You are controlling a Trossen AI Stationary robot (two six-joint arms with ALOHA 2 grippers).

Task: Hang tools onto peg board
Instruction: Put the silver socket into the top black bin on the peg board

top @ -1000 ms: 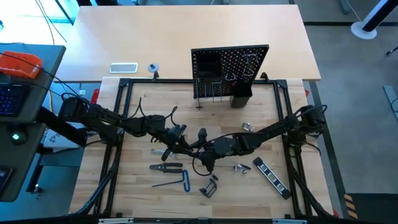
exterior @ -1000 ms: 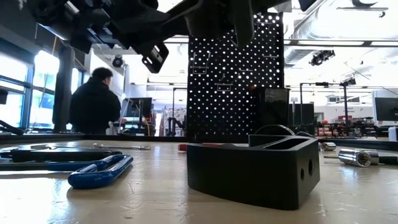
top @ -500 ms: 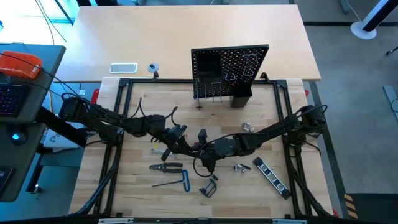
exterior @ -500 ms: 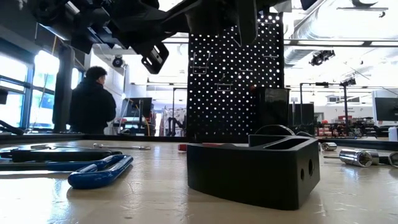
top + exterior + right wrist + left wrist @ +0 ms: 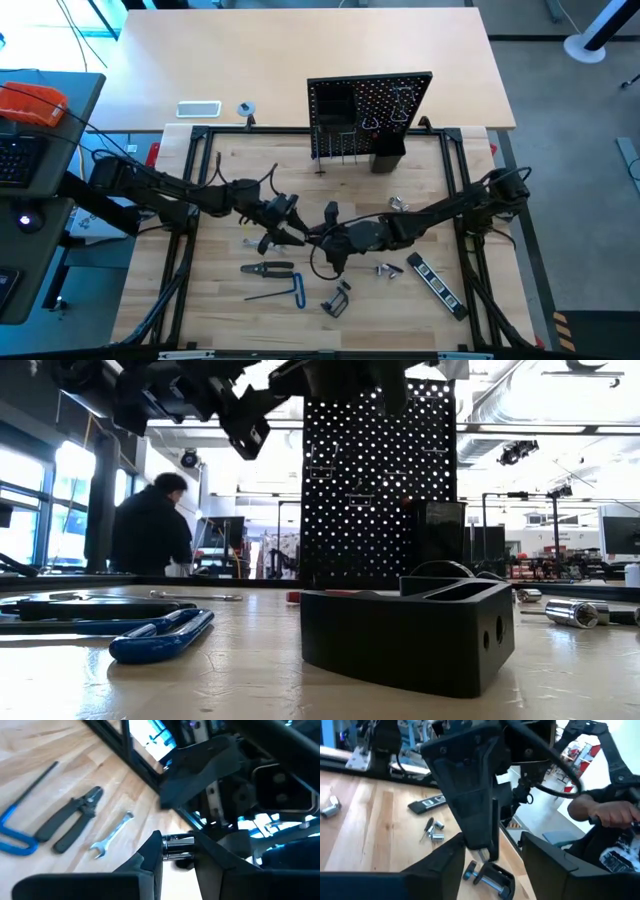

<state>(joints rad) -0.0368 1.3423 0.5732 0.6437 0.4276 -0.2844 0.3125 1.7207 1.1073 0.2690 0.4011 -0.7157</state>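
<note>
The left hand [image 5: 281, 214] has drawn back a little from the meeting point above the middle of the table [image 5: 222, 300] and now stands spread and empty. The right hand [image 5: 328, 222] has pressed in and pinches a short silver tool [image 5: 178, 841]. This looks like a handover just completed, so the right arm must now carry the tool to the peg board [image 5: 370, 112] at the table's far edge.
</note>
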